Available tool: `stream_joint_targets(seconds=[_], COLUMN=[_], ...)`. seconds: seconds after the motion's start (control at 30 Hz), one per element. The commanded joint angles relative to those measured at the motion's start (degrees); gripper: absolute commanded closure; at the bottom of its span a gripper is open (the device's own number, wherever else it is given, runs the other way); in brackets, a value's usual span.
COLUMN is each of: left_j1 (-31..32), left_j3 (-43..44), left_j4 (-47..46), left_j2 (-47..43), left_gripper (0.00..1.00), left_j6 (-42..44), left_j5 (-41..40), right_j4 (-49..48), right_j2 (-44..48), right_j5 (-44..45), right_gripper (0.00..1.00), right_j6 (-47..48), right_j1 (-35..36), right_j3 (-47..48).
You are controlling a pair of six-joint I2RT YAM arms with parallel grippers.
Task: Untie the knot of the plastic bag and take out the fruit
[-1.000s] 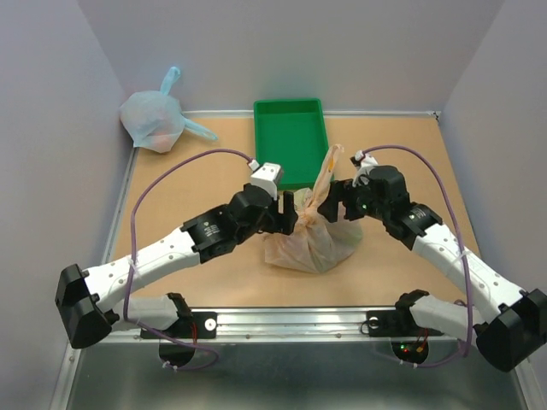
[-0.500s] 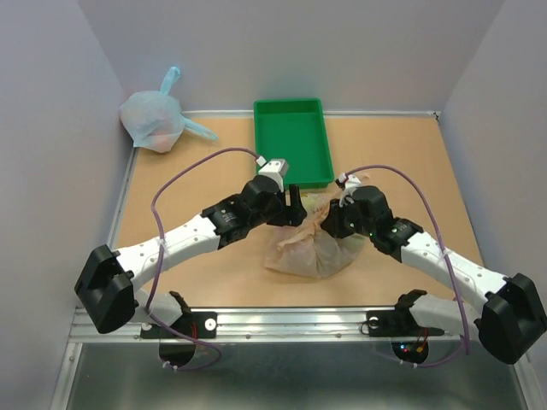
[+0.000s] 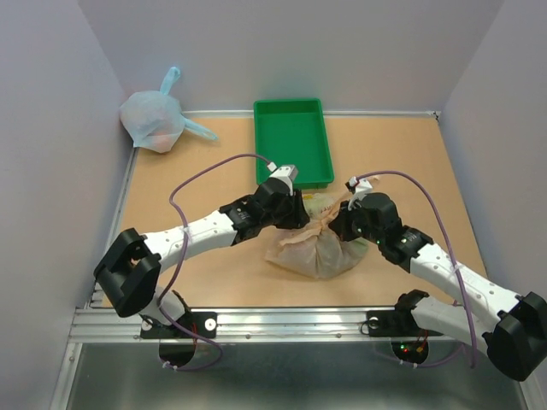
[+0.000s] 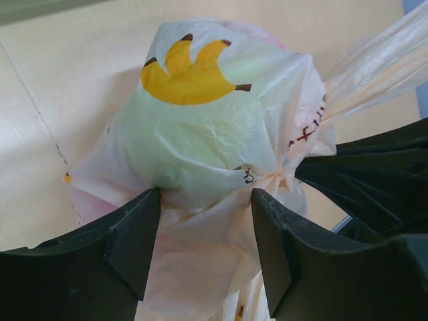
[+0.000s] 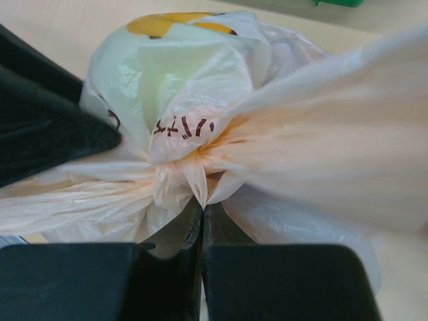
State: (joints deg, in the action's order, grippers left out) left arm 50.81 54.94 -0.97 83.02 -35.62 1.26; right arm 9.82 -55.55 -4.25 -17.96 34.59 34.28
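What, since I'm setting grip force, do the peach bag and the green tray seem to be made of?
The plastic bag: thin translucent plastic film, faintly glossy; it crinkles, pleats at the knot, and a pale green shape shows through. The green tray: probably rigid moulded plastic; even colour, smooth walls, raised rim.
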Motion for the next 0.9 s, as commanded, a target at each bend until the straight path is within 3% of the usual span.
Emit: stream_joint_targets(seconds=[0.0,0.07,0.13,0.27,0.43,0.63,0.7,0.8,0.83,0.87], left_j1=[0.7,0.7,0.7,-1.2,-13.2,-23.5,-25.0,-25.7,-25.7,-25.7], left_j3=[1.3,0.9,0.4,-1.9,-10.5,-14.0,-14.2,-14.3,-14.1,-13.8], left_j4=[-2.5,-3.2,-3.2,-2.7,-1.8,4.3,5.5,6.2,5.4,5.0], left_j2=[1.3,1.4,0.7,-2.5,-13.1,-21.7,-22.9,-24.3,-24.1,-23.8], left_gripper=[0.61,0.87,1.00,1.00,1.00,1.00,1.00,1.00,1.00,1.00], left_j6=[-1.3,-1.6,-1.6,-0.1,-1.0,0.1,0.6,1.9,2.9,3.5], left_j5=[0.9,0.4,-0.7,-5.7,-6.7,-7.5,-8.2,-7.5,-6.2,-4.6], right_j4=[-2.5,-2.4,-2.4,-1.0,5.4,13.0,13.7,13.6,13.7,13.8], right_j2=[0.9,1.2,1.4,3.2,7.0,12.2,13.8,16.3,15.9,15.3], right_j5=[0.3,1.3,2.7,9.7,30.3,47.7,49.0,42.8,35.4,31.4], right_gripper=[1.00,0.99,1.00,1.00,1.00,1.00,0.99,0.99,0.96,0.87], right_j6=[-0.1,-0.1,-0.3,-2.1,-3.8,-7.5,-7.7,-2.5,2.0,4.0], right_j1=[0.3,0.4,0.3,0.3,0.3,0.0,0.0,0.0,0.0,0.0], right_j3=[-0.5,-0.4,-0.4,0.1,2.1,6.1,6.7,8.7,10.4,11.4])
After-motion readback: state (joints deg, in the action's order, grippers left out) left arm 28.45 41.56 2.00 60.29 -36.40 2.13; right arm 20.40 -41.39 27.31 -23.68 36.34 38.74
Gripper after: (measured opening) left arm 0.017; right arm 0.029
